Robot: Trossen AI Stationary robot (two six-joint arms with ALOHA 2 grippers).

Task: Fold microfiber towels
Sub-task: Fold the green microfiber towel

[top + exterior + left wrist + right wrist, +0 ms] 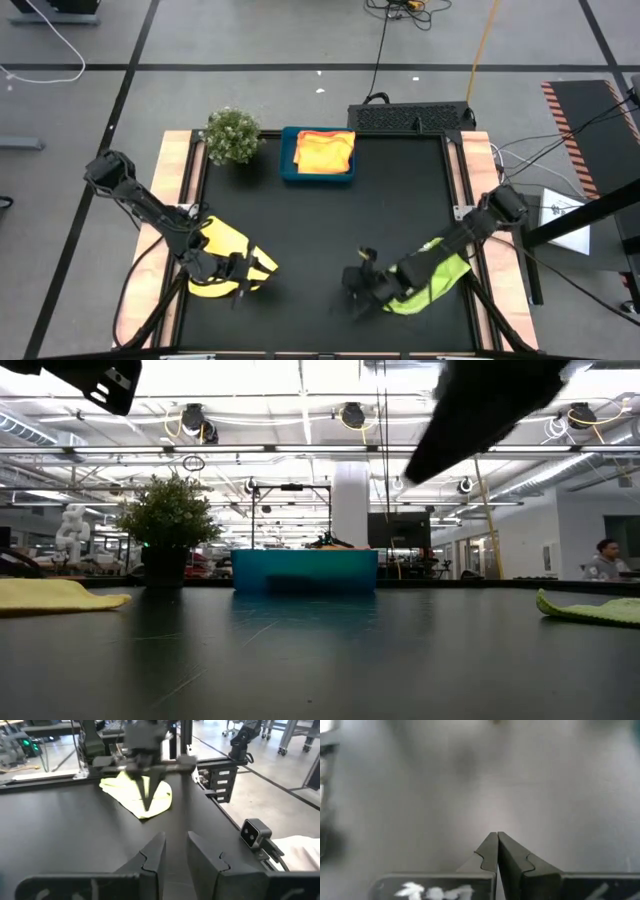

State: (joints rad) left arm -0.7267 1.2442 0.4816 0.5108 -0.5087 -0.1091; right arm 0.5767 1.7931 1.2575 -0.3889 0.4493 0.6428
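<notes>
From above we see the left gripper [240,283] at lower left over a yellow towel [232,262], the right gripper [358,283] low centre beside a lime green towel [432,272]; orange-yellow towels [325,152] fill the blue tray [288,160] at top. Low view — yellow towel [55,595] left, green towel [592,609] right. Left wrist: fingers [152,857] slightly parted, holding nothing. Right wrist: fingers [492,852] pressed together, empty.
</notes>
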